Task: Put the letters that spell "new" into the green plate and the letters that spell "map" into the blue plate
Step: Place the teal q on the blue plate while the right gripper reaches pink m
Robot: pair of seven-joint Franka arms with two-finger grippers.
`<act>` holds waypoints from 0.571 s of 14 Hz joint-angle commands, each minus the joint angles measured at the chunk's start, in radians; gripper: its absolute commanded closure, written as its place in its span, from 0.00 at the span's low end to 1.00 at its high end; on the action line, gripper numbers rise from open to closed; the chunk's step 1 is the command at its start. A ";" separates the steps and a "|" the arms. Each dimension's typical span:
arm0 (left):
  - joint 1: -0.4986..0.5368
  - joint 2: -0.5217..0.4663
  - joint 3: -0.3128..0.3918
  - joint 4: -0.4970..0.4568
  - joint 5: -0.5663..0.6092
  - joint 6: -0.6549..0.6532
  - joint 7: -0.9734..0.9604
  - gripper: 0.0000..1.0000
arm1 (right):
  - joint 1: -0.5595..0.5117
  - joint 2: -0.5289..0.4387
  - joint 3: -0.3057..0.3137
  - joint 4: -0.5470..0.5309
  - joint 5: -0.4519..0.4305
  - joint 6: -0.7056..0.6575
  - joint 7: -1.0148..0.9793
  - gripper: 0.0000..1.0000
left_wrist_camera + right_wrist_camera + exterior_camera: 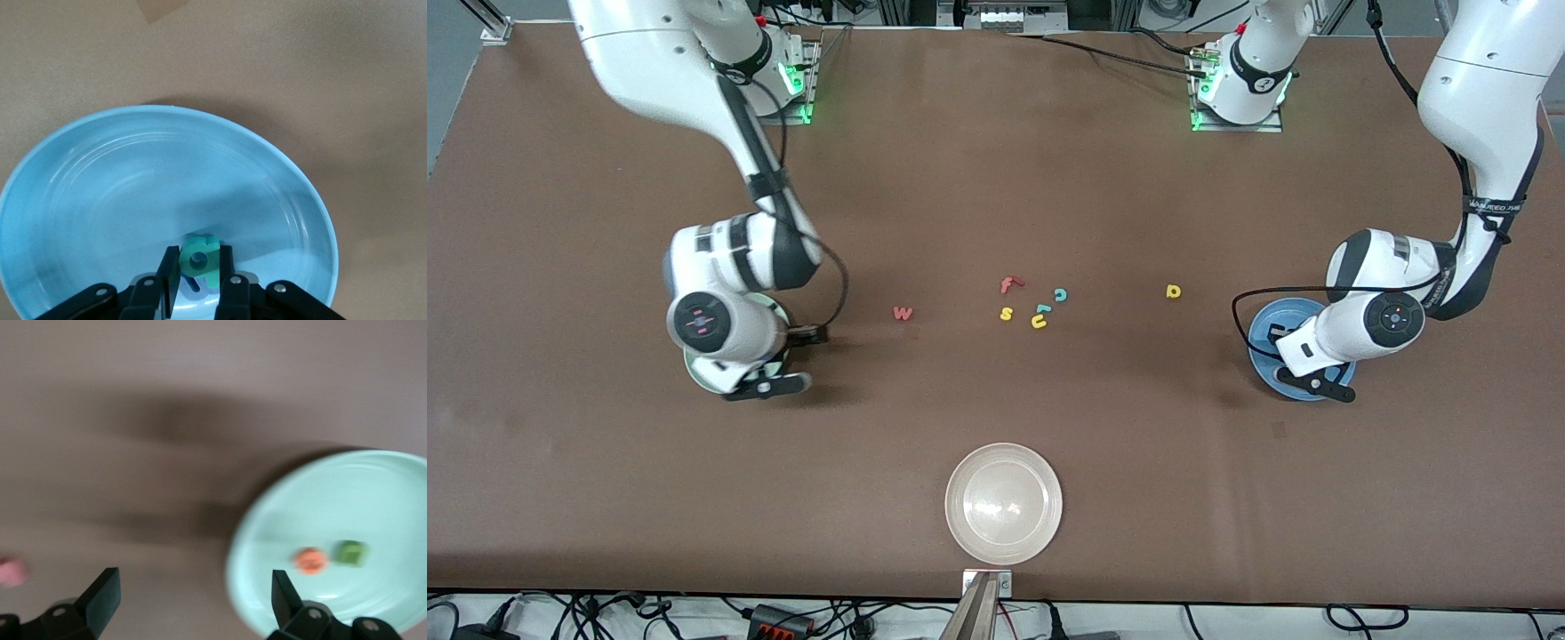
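pinching foam teal letter (200, 260), glossy round blue plate (80, 200)

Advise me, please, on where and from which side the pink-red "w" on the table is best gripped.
The pink-red "w" lies flat on the table, apart from the other letters, so a straight descent from above looks best. Set the fingers across its thin body, pinching its two long edges rather than its ends. The right tool, open beside the green plate, seems the closest one to do it.

Two glossy white arms — black joint bands, looping black cables, green-lit bases — black fingers (171, 277).
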 commanded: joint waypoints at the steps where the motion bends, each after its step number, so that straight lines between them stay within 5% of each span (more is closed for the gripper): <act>1: 0.014 -0.010 -0.012 -0.010 0.021 0.008 0.015 0.87 | 0.099 -0.011 -0.006 0.006 0.088 0.005 0.108 0.03; 7: 0.012 -0.013 -0.017 -0.010 0.019 0.003 0.013 0.86 | 0.143 -0.002 -0.006 0.003 0.106 -0.004 0.516 0.07; 8: 0.012 -0.015 -0.017 -0.010 0.019 0.000 0.013 0.74 | 0.140 0.007 -0.006 0.002 0.106 -0.004 0.579 0.05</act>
